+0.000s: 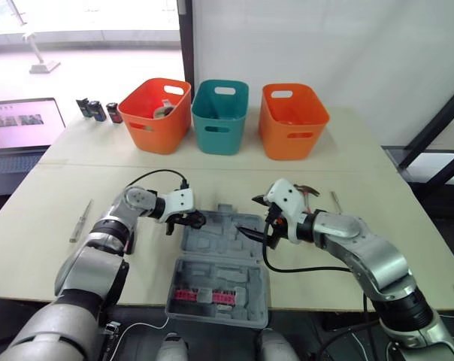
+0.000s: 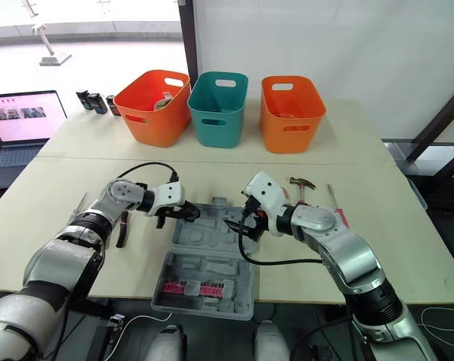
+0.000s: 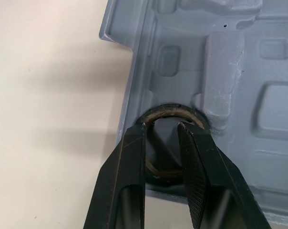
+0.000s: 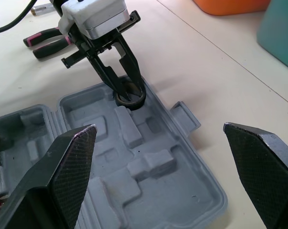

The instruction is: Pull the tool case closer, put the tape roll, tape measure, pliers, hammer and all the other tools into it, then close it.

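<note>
Left eye view, starting at the table's [image 1: 46,226] 9 o'clock: a screwdriver [image 1: 80,220] lies loose, not yet packed. The pliers [image 2: 123,229] lie on the table at 9 o'clock of the case [image 1: 212,252], an easy reach for the left arm.

The case lies open at the table's 6 o'clock edge. I judge it already pulled in, so both arms can work over it with bent elbows. The left gripper [image 1: 188,220] points down at the case's 10 o'clock corner, onto the roll [image 3: 175,110]. Its fingers [image 3: 134,157] stand a little apart, one over the roll's rim and one over its hole, with no pinch on the wall. It looks like the letting-go end of a placement.

The right gripper [image 4: 158,130] hangs over the case's 2 o'clock side, spread wide and empty. It is probably parked clear of the left arm, and handy for the hammer [image 2: 302,183] just beyond it at the case's 2 o'clock. A second screwdriver [image 2: 334,201] lies at 3 o'clock.

In the head views the left gripper covers most of the roll. The left wrist view shows it lying flat in a round recess against the case wall. The right wrist view looks at the left gripper from across the case, its tips at the roll's hole and the pink-handled pliers behind it. The head views add the hammer and both screwdrivers
</note>
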You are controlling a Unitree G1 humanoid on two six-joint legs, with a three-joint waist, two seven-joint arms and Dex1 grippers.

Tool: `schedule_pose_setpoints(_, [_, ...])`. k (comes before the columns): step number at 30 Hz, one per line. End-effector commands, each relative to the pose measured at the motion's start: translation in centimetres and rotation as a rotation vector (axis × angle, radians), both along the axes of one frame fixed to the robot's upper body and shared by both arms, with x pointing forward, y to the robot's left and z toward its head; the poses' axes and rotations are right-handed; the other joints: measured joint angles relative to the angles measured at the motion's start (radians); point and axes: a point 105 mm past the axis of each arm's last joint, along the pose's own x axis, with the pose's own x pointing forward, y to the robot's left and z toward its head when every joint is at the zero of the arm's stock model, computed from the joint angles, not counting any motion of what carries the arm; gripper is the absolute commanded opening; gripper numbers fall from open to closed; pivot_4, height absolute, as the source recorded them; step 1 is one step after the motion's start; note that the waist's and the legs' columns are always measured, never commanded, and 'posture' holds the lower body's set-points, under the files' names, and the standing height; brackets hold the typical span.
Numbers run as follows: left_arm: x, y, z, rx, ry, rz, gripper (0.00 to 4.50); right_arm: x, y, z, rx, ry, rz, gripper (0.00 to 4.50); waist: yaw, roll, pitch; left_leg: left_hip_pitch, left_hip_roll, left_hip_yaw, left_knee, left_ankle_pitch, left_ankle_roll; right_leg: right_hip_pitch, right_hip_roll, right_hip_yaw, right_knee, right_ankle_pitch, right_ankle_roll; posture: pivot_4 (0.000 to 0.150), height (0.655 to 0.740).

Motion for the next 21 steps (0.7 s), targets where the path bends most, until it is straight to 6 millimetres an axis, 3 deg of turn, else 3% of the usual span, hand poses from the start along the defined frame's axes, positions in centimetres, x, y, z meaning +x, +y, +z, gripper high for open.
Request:
schedule_pose_setpoints(1, [0.8, 0.8, 0.7, 0.011, -0.022, 0.06, 1.12, 0.1, 0.0, 1.3, 0.024, -0.055, -0.002, 4.5, 0.002, 0.0, 0.0, 0.0, 0.0, 0.0, 0.0, 0.0, 0.0, 0.0, 0.0, 0.0, 0.0, 0.0, 0.0, 0.15, 0.74])
schedule_pose_setpoints(10, [2.1, 0.1, 6.1, -0.19, -0.055, 0.074, 1.12, 0.2, -0.1, 1.4, 0.024, -0.062, -0.004, 4.5, 0.009, 0.0, 0.0, -0.002, 0.0, 0.0, -0.001, 0.0, 0.0, -0.002, 0.0, 0.0, 0.0, 0.0, 0.001, 0.15, 0.74])
schedule_pose_setpoints(21, [1.0, 1.4, 3.7, -0.236, 0.044, 0.117, 1.12, 0.2, -0.1, 1.3, 0.022, -0.06, 0.001, 4.5, 0.006, 0.0, 0.001, -0.002, 0.0, 0.0, -0.001, 0.0, 0.0, -0.002, 0.0, -0.001, 0.0, -0.001, 0.001, 0.15, 0.74])
